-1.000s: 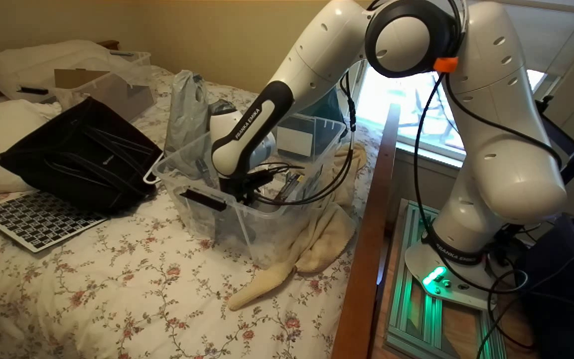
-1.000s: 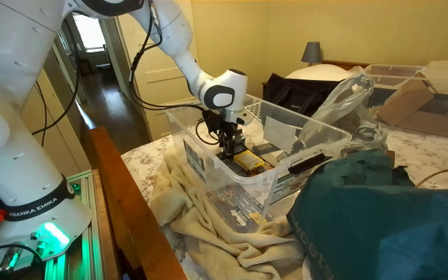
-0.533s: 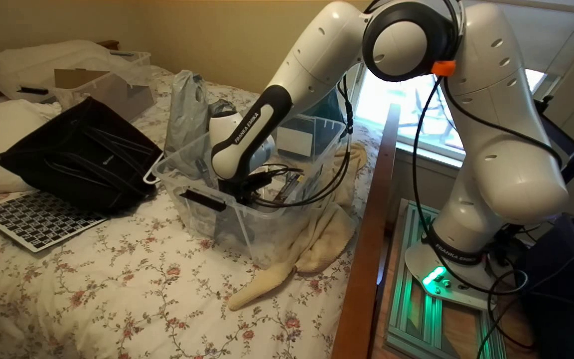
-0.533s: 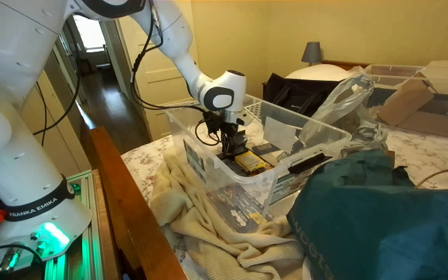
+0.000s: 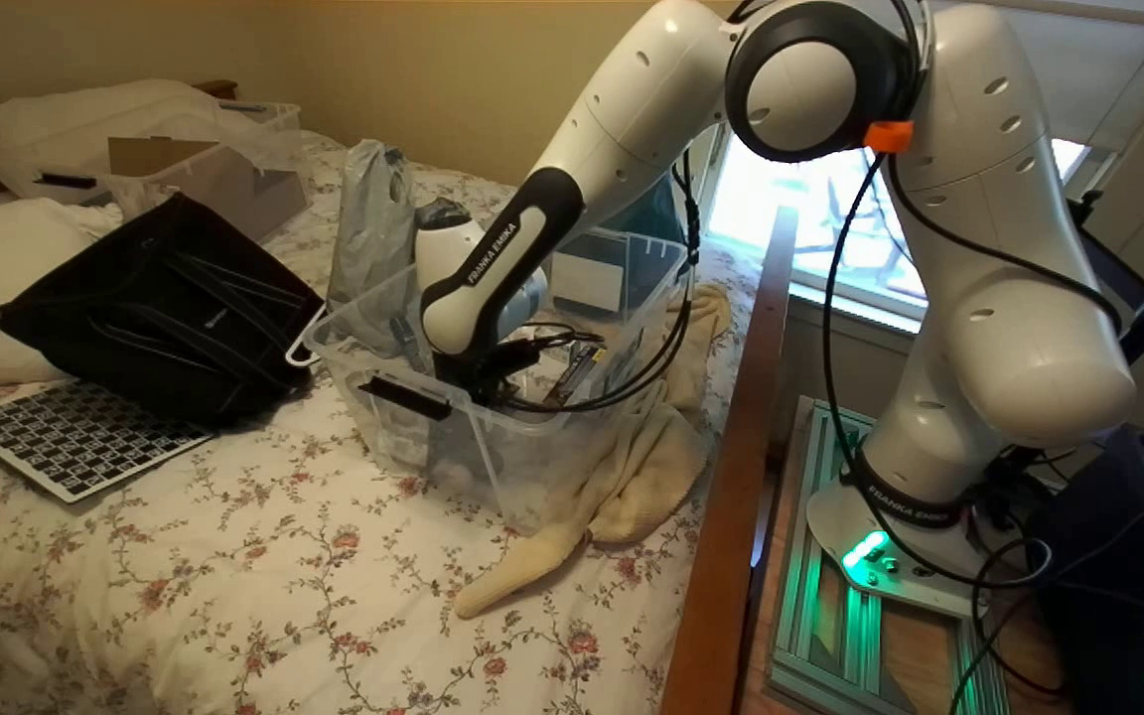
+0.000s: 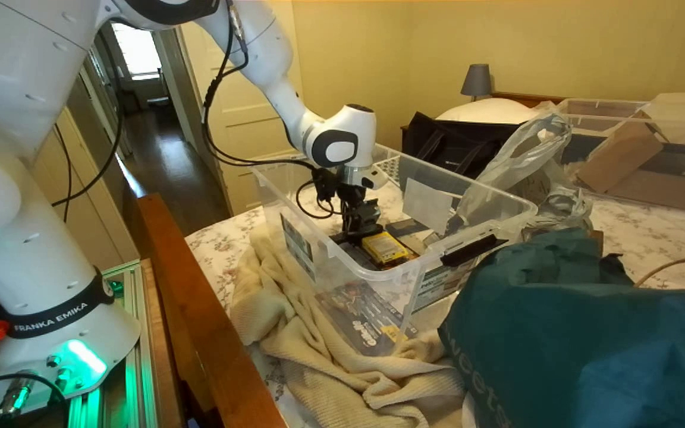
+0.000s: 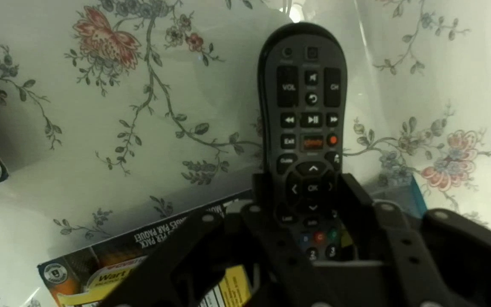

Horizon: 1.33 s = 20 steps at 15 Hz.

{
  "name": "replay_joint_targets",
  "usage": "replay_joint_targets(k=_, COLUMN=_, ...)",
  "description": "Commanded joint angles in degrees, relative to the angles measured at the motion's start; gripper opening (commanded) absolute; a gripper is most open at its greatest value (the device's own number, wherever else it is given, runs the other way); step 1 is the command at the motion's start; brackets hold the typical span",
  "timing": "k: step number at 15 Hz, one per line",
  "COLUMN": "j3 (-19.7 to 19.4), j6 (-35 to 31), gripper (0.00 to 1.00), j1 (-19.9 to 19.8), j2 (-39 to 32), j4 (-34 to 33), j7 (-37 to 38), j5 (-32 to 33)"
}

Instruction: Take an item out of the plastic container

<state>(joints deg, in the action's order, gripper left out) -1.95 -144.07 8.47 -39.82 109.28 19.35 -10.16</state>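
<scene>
The clear plastic container [image 5: 552, 442] stands on the bed; its rim [image 6: 372, 274] also shows in an exterior view. My gripper [image 6: 359, 230] reaches down inside it, and its tips are partly hidden in both exterior views. In the wrist view the gripper [image 7: 303, 183] is shut on a black remote control [image 7: 311, 128]. One finger lies along each long side of the remote, near its OK button. Beneath lie a black-and-orange box [image 7: 143, 238] and a yellow package [image 6: 385, 247]. I cannot tell how high the remote is above them.
The container's walls stand round the gripper. A black handle [image 6: 473, 249] is on its rim. A teal bag [image 6: 556, 333], a grey plastic bag [image 5: 368, 243] and a beige blanket [image 6: 295, 333] lie against or near it. A wooden bed rail [image 5: 731, 477] runs between bed and robot base.
The gripper dips slightly, then rises a little by now and shifts slightly. More of the yellow package shows beside it. The container stays in place.
</scene>
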Motion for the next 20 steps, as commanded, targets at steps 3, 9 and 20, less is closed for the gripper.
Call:
replay_joint_targets(k=3, j3=-1.91, j6=-2.67, gripper=0.19, j1=2.19, j2=5.88, j4=5.34, j7=5.46, j5=1.46)
replay_joint_targets(k=9, j3=-3.12, j6=-5.72, gripper=0.19, j1=2.95, j2=13.78, j4=12.6, j7=8.63, j5=2.07)
replay_joint_targets(k=20, j3=-1.61, j6=-7.62, gripper=0.99, j1=1.22, j2=12.52, j4=12.11, j7=7.74, j5=1.25)
